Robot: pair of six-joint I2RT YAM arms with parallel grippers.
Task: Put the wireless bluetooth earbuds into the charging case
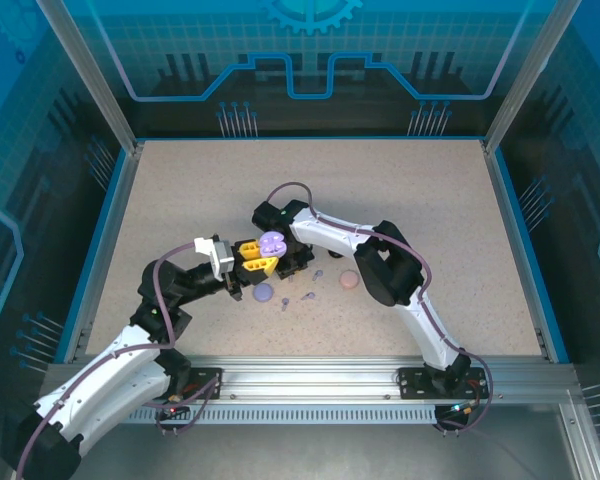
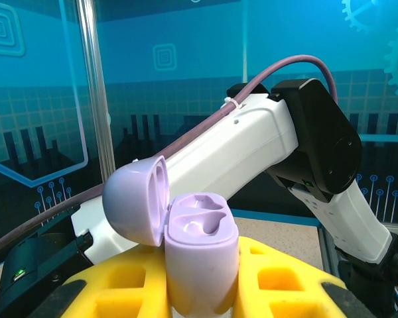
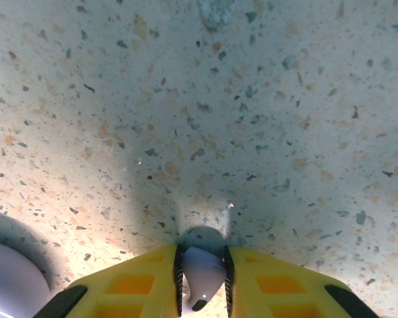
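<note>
An open lavender charging case (image 2: 202, 252) stands upright between the yellow fingers (image 2: 119, 285) of my left gripper (image 2: 202, 271), which is shut on it. Its lid (image 2: 136, 205) is hinged back to the left, and both sockets are empty. From above, the case (image 1: 272, 243) is held at the table's middle by the left gripper (image 1: 254, 262). My right gripper (image 3: 202, 268) is down at the table, shut on a lavender earbud (image 3: 203, 275). From above it (image 1: 292, 268) sits just right of the case. Loose lavender earbuds (image 1: 285, 303) (image 1: 307, 295) lie in front.
A shut lavender round case (image 1: 263, 292) and a pale pink one (image 1: 349, 280) lie on the speckled table (image 1: 430, 200) near the grippers. The right arm's white link (image 2: 252, 152) passes close behind the held case. Blue walls and metal posts (image 1: 90, 75) ring the table.
</note>
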